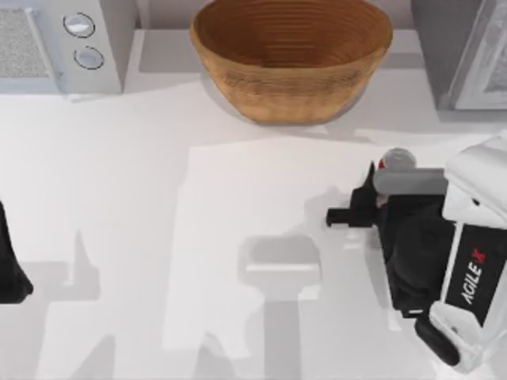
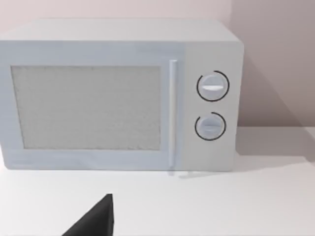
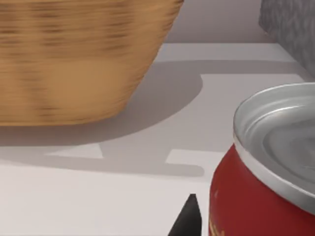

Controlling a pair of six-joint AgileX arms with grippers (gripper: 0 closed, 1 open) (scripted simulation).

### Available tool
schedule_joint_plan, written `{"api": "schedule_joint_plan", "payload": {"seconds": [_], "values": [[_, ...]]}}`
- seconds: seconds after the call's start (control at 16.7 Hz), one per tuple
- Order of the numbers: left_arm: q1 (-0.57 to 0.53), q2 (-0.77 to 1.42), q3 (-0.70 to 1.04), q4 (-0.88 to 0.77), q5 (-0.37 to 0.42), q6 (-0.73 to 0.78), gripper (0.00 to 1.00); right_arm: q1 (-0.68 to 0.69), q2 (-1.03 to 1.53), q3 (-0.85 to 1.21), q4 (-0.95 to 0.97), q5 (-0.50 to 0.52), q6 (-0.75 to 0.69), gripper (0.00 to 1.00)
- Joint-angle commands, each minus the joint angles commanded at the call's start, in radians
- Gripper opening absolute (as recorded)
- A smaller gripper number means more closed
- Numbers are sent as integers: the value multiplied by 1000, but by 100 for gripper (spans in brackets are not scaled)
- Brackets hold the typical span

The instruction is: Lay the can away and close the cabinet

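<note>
The red can (image 1: 398, 158) with a silver top stands on the white table at the right, in front of the cabinet (image 1: 440, 47), a grey speckled box at the back right corner. The cabinet's lighter door panel (image 1: 487, 67) shows at the picture's right edge. My right gripper (image 1: 360, 198) sits at the near side of the can, close against it. Part of the arm covers the can's near side. In the right wrist view the can (image 3: 251, 196) looms large and very near, with the cabinet's corner (image 3: 290, 24) behind it. My left gripper (image 1: 12, 273) is parked at the table's left edge.
A big woven bowl (image 1: 289, 87) stands at the back middle, a short way left of the can, and appears again in the right wrist view (image 3: 74, 64). A white appliance with two round knobs (image 1: 47, 47) fills the back left corner, facing the left wrist camera (image 2: 123, 98).
</note>
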Motion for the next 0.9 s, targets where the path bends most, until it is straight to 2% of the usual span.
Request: {"api": "schedule_joint_plan", "payload": {"seconds": [0.42, 0.9], "values": [[0, 0, 0, 0, 0, 0, 100, 1, -56, 7, -42, 0, 5, 0], [0, 0, 0, 0, 0, 0, 100, 0, -380, 12, -397, -2, 2, 0]]}}
